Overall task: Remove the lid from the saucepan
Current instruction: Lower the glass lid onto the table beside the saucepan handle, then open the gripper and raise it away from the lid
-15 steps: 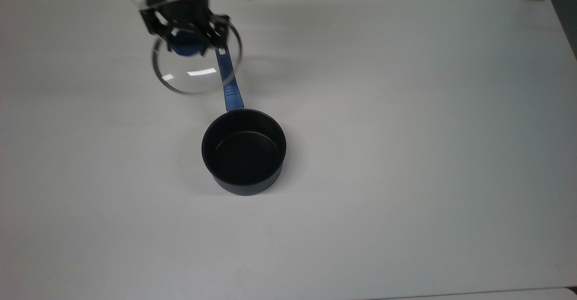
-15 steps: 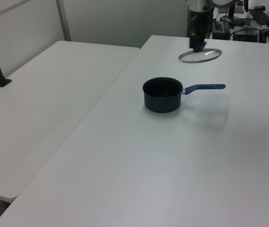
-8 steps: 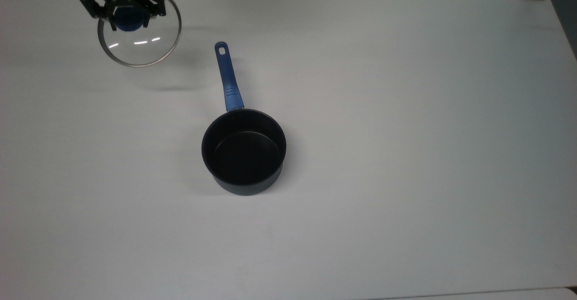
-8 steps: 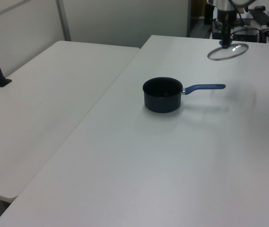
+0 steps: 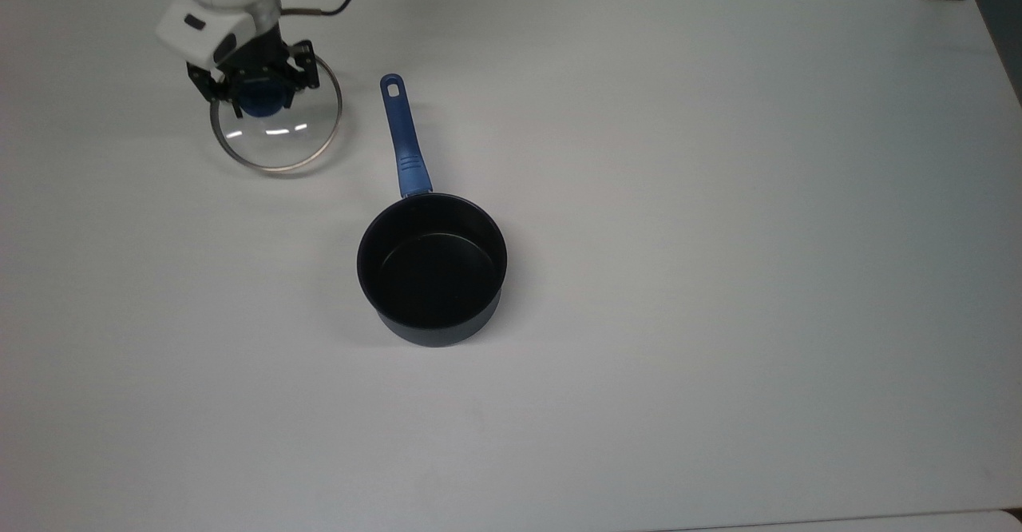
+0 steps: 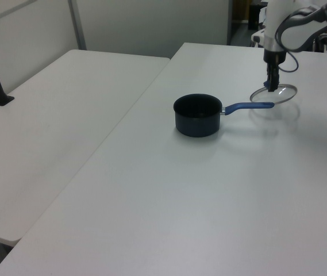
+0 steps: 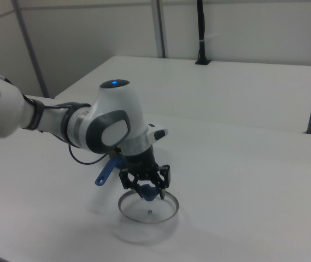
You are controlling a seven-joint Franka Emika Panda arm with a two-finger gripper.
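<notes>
Since half a second ago your arm has brought the lid (image 5: 276, 134) lower. You see the white tabletop (image 5: 718, 196) carrying that open saucepan, its black inside bare and its blue handle (image 5: 403, 137) pointing to the top view's upper edge. Left of the handle in the top view, well apart from the pot's bowl, the lid hangs tilted and close above the tabletop. Your tool (image 5: 257, 99) is closed on the lid's blue knob (image 7: 146, 190), fingers clamped either side of it.
</notes>
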